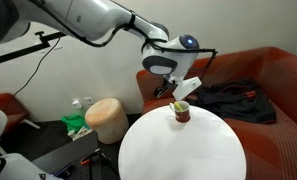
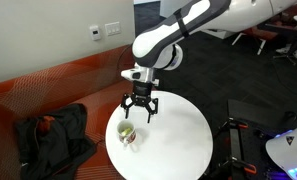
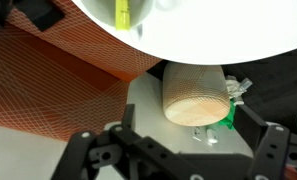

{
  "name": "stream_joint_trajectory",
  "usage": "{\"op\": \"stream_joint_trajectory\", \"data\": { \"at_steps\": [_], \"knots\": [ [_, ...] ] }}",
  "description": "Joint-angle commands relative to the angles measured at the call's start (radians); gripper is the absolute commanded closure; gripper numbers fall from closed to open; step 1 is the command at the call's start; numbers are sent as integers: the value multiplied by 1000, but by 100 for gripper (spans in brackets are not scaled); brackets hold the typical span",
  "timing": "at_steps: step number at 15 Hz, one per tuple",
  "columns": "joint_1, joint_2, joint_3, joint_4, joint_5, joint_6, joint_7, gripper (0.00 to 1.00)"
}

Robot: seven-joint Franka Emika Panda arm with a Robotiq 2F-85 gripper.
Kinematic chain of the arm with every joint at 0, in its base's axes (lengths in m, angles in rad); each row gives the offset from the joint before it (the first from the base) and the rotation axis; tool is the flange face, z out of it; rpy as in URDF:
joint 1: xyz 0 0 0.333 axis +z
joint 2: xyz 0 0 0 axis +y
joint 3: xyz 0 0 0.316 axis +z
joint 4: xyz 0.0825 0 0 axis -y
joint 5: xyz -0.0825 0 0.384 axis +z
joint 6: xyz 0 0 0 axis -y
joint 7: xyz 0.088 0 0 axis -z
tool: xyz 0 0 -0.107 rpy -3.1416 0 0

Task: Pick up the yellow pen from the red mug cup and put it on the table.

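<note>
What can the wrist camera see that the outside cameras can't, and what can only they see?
Only the wrist view: the tan stool close up. Only the exterior views: the arm. Shared: the yellow pen, the table and the open gripper.

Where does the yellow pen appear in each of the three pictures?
Exterior view: the yellow pen stands in the red mug, near the far edge of the white table.
Exterior view: the pen is in the mug, on the table's left part.
Wrist view: the pen is at the top edge, left of centre.
Shared landmark: the white table.
</note>
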Motion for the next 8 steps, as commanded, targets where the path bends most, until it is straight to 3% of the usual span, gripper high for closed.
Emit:
{"op": "stream_joint_trajectory", "data": {
  "at_steps": [1,3,6,8],
  "knots": [
    [-7,66,24,65,-12,72,13,0],
    [-10,92,31,84,-18,97,17,1],
    [-15,128,37,113,-26,118,25,15],
    [-17,149,39,129,-32,128,31,18]
  ]
}}
